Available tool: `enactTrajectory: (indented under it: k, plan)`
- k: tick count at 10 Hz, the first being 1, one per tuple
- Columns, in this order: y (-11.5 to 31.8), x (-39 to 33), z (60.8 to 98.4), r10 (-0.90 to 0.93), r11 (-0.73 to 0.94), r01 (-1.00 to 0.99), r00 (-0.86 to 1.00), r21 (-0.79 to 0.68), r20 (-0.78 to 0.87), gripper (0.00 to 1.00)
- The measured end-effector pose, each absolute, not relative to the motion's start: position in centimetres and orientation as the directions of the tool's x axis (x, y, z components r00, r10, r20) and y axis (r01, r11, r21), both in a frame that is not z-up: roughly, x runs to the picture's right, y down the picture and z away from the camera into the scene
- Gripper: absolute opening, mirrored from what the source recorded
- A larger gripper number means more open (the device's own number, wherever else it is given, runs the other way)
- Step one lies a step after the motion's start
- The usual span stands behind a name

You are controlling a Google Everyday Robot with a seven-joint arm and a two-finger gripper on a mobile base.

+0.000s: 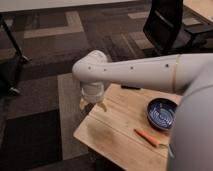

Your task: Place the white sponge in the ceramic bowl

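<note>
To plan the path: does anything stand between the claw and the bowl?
Nothing visible does. The claw hangs at the table edge; only bare wood lies between it and the bowl. The carrot lies off that line. No sponge shows.

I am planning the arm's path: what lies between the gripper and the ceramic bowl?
In the camera view, only bare wooden table lies between the gripper, at the table's edge, and the ceramic bowl.

An orange carrot (147, 137) lies on the wooden table (112, 131); black chair (165, 25) behind.
</note>
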State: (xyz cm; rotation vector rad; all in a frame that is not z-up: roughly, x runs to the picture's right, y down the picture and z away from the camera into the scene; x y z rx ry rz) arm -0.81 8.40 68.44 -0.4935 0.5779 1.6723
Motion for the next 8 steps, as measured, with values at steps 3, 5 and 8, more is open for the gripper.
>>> enactTrajectory:
  k: [3,5,8]
  plan:
    - [8.6,7.8,67.0,0.773,-0.243,-0.944,-0.327,0.223,-0.544,0.65]
    - [9.8,13.7,65.4,0.754,-0.341,-0.888,-0.454,0.308,-0.474,0.65]
    - [10.0,14.1,65.4,0.751,-0.350,-0.882,-0.465,0.315,-0.468,0.65]
